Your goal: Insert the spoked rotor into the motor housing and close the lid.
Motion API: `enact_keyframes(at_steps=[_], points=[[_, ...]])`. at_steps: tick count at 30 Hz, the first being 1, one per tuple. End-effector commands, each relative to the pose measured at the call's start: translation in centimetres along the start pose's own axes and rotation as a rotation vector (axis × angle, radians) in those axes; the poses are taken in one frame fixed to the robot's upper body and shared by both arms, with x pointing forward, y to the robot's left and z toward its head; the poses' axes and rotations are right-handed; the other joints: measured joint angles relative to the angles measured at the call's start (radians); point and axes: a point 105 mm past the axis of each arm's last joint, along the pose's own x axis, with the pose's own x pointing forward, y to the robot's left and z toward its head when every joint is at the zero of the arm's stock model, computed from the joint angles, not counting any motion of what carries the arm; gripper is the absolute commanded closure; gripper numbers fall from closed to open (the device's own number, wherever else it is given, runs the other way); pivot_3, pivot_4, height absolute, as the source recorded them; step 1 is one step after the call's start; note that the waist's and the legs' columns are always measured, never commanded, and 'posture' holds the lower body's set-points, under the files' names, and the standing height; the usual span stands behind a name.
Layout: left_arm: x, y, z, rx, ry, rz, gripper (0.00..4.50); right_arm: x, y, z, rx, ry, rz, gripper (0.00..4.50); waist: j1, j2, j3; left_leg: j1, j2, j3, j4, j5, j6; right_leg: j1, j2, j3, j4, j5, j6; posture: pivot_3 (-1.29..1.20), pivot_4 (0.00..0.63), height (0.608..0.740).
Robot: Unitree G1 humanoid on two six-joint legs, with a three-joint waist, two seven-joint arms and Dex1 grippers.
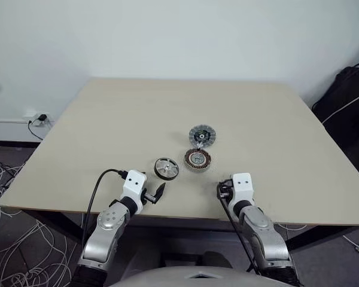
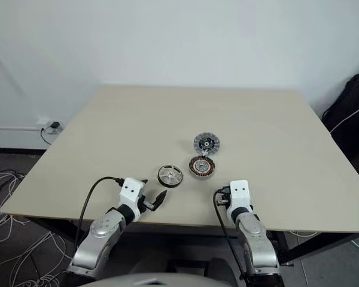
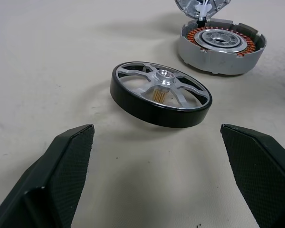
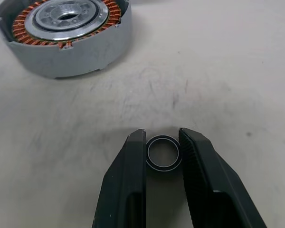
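a: left eye view first. what takes up the most room?

b: the big beige square table (image 1: 107, 119), filling the middle of the frame. the three parts sit near its lower centre.

a: and the arms?

b: the left gripper (image 1: 154, 195) hangs over the near edge at lower left, its two black fingers (image 3: 61, 171) spread wide with nothing between them. the right gripper (image 4: 162, 153) is at lower centre-right, its fingers drawn narrow on either side of a small dark ring with a silvery inner face (image 4: 163, 152), touching it on both sides. the ring looks to be tipped up between the fingertips.

a: where are the task's parts?

b: the round motor housing with copper-brown windings around a silver centre (image 1: 197, 159) is just below the frame's centre. the flat grey ribbed metal lid with a dark centre (image 1: 202, 136) sits right above it in the frame, its edge at the housing's rim. the silver spoked rotor with a dark outer rim (image 1: 166, 168) lies flat just left of the housing, slightly lower, apart from it and directly ahead of the left gripper.
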Motion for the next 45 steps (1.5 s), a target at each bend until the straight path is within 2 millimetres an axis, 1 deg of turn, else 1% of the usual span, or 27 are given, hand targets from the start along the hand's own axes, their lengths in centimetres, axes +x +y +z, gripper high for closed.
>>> enact_keyframes(at_steps=[1,3,6,9,11,16,19,25,34,38,39,40,42,43,44,45], points=[[0.1,-0.1,1.9,0.026,-0.069,-0.003,0.0,0.4,1.1,5.3,-0.045,-0.15,0.028,3.82,-0.007,0.001,0.001,0.0,0.0,0.0,0.0,0.0,0.0,0.0,0.0,0.0,0.0,0.0,0.0,0.0,0.0,0.74],[0.2,-0.2,1.9,0.025,-0.07,-0.006,0.0,0.9,1.5,7.1,-0.054,-0.19,0.031,3.82,-0.014,0.001,0.001,0.0,0.0,0.0,0.0,0.0,0.0,0.0,0.0,0.001,0.001,0.0,0.0,0.0,0.0,0.74],[0.2,-0.2,1.9,0.025,-0.072,-0.007,0.0,1.8,2.5,8.6,-0.045,-0.212,0.064,3.82,-0.013,0.001,0.001,0.001,0.0,0.0,0.0,0.0,0.0,0.0,0.001,0.0,0.001,0.001,0.0,0.0,0.0,0.74],[0.2,-0.2,1.9,0.026,-0.073,-0.003,0.0,3.0,4.2,9.3,-0.139,-0.206,0.117,3.82,-0.012,0.001,0.002,0.0,0.0,0.0,0.0,0.0,0.0,-0.001,0.001,0.0,0.0,0.001,0.0,0.0,0.0,0.74],[0.2,-0.1,2.0,0.023,-0.076,0.001,0.0,3.9,5.1,9.7,-0.172,-0.206,0.145,3.82,-0.013,0.001,0.002,0.0,-0.001,0.0,0.0,0.0,0.0,-0.001,0.001,0.001,0.0,0.001,0.0,0.0,0.0,0.74],[0.0,-0.1,1.9,0.018,-0.079,0.014,0.0,5.7,6.3,10.3,-0.207,-0.202,0.175,3.82,-0.016,0.001,0.002,0.0,-0.001,0.0,-0.001,0.0,-0.001,-0.002,0.001,0.001,0.001,0.001,0.0,0.0,0.0,0.74],[-0.1,-0.2,1.9,0.017,-0.079,0.019,0.0,6.6,6.8,10.2,-0.232,-0.192,0.2,3.82,-0.018,0.001,0.001,0.0,-0.001,0.0,-0.001,0.001,-0.001,-0.002,0.001,0.001,0.001,0.001,0.0,0.0,0.0,0.74],[-0.2,-0.1,1.9,0.011,-0.086,0.032,0.0,7.9,6.9,9.3,-0.25,-0.149,0.212,3.82,-0.018,0.001,0.001,0.0,-0.001,0.0,-0.002,0.001,-0.002,-0.002,0.001,0.001,0.001,0.004,0.004,0.0,0.0,0.74],[-0.2,0.0,2.0,0.009,-0.092,0.042,0.0,8.6,6.6,8.2,-0.248,-0.11,0.211,3.82,-0.022,0.002,0.001,0.0,-0.001,0.0,-0.003,0.001,-0.002,-0.002,0.001,0.001,0.001,0.004,0.004,0.0,0.0,0.74],[-0.1,0.0,2.0,0.01,-0.093,0.043,0.0,8.6,6.4,8.0,-0.245,-0.108,0.209,3.82,-0.024,0.002,0.001,0.001,-0.001,0.0,-0.003,0.001,-0.002,-0.002,0.001,0.001,0.001,0.004,0.003,0.0,0.0,0.74],[-0.1,0.0,2.0,0.01,-0.093,0.042,0.0,8.6,6.4,8.0,-0.245,-0.108,0.208,3.11,-0.025,0.002,0.001,0.001,-0.001,0.0,-0.003,0.001,-0.003,-0.002,0.001,0.001,0.001,0.004,0.003,0.0,0.0,0.74],[-0.1,0.0,2.0,0.011,-0.093,0.042,0.0,8.5,6.4,8.0,-0.245,-0.108,0.207,2.87,-0.026,0.002,0.001,0.001,-0.001,0.0,-0.003,0.001,-0.003,-0.002,0.001,0.001,0.002,0.004,0.003,0.0,0.0,0.74],[-0.1,0.1,2.0,0.011,-0.092,0.042,0.0,8.3,6.3,8.2,-0.235,-0.116,0.211,2.23,-0.029,0.002,0.001,0.001,-0.001,0.0,-0.003,0.001,-0.003,-0.002,0.002,0.001,0.002,0.004,0.004,0.0,0.0,0.74],[-0.1,0.0,2.0,0.011,-0.092,0.041,0.0,8.1,6.4,8.4,-0.227,-0.128,0.219,1.79,-0.031,0.002,0.001,0.001,-0.001,0.0,-0.003,0.001,-0.003,-0.002,0.002,0.001,0.002,0.004,0.004,0.0,0.0,0.74],[-0.1,0.0,2.0,0.011,-0.091,0.041,0.0,7.9,6.5,8.7,-0.221,-0.14,0.227,1.57,-0.031,0.002,0.001,0.001,-0.001,0.0,-0.003,0.001,-0.003,-0.002,0.002,0.001,0.002,0.004,0.004,0.0,0.0,0.74],[-0.1,0.0,2.0,0.011,-0.09,0.04,0.0,7.6,6.6,9.0,-0.215,-0.154,0.235,1.24,-0.032,0.002,0.001,0.001,-0.001,0.0,-0.003,0.001,-0.003,-0.002,0.002,0.001,0.002,0.004,0.004,0.0,0.0,0.74]])
